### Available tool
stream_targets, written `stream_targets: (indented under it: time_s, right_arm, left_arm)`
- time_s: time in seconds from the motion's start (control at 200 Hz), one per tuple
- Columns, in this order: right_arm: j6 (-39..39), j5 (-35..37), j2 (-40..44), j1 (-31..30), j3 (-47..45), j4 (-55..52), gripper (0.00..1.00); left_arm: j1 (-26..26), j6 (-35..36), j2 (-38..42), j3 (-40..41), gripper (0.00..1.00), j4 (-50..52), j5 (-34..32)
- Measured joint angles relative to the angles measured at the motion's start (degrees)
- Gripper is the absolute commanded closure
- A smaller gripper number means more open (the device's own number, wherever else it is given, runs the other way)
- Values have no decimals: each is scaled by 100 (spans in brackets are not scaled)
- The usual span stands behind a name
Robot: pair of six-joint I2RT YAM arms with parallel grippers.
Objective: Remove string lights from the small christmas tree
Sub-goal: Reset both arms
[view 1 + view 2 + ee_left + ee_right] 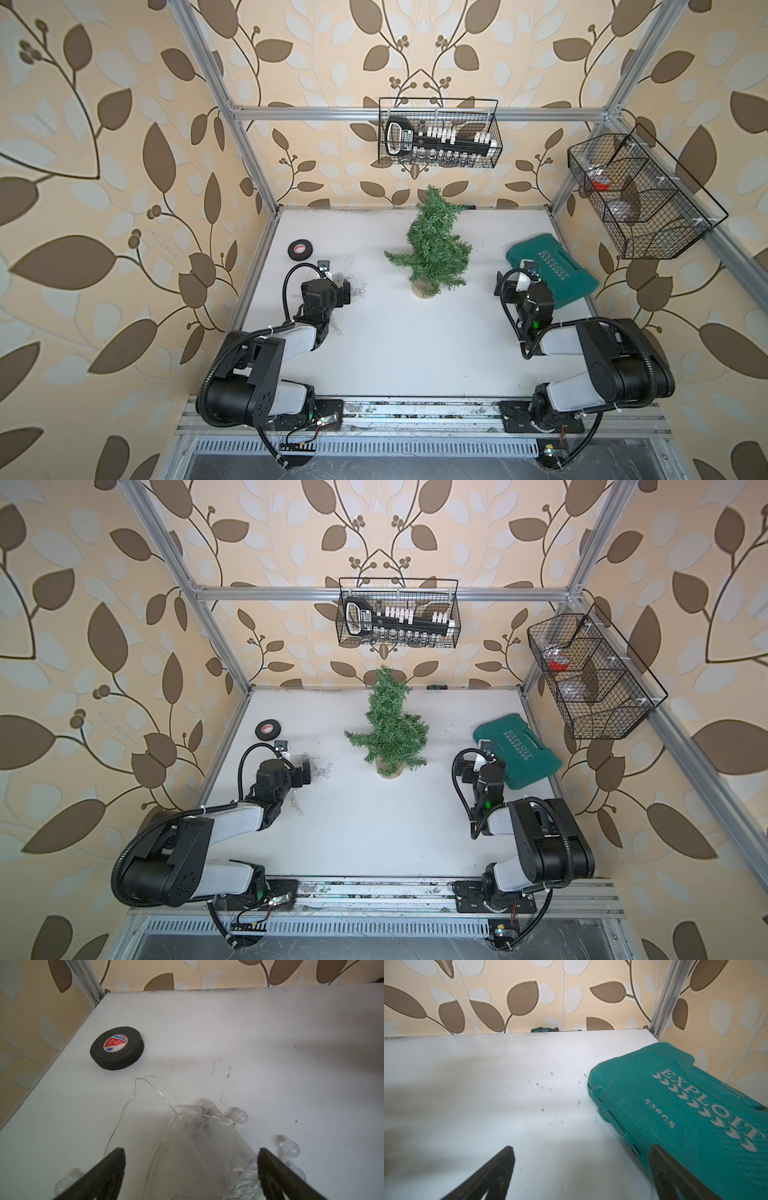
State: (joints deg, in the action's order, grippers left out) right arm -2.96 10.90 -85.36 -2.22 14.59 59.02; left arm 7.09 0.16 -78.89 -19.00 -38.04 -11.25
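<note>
The small christmas tree [432, 245] [388, 729] stands upright on its round tan base at the middle back of the table, and I see no wire or bulbs on its branches. The string lights [359, 289] [324, 771] lie in a loose heap on the table at the left. In the left wrist view the clear battery box [207, 1138], thin wire [145, 1088] and globe bulbs [240, 1115] lie flat. My left gripper [191, 1153] [345, 291] hovers open over the box, holding nothing. Beside the green case my right gripper [582, 1149] [509, 286] is open and empty.
A black tape roll [300, 249] [117, 1047] lies left of the lights, near the table's left edge. A green tool case [557, 270] [685, 1115] lies at the right. A screwdriver [545, 1030] rests along the back edge. Wire baskets [438, 133] [640, 195] hang on the frame.
</note>
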Motion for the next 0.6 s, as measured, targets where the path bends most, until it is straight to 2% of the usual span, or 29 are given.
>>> stream_targets:
  time_s: [0.215,0.395,0.6]
  right_arm:
    - [0,-2,0,0,0,0,0]
    - [0,-2,0,0,0,0,0]
    - [0,-2,0,0,0,0,0]
  left_arm:
    - [-304,-20,-660,0,1,-365,361]
    - [-573,-59,-734,-216,1,-245,752]
    - [-605,-66,-734,-256,1,-243,881]
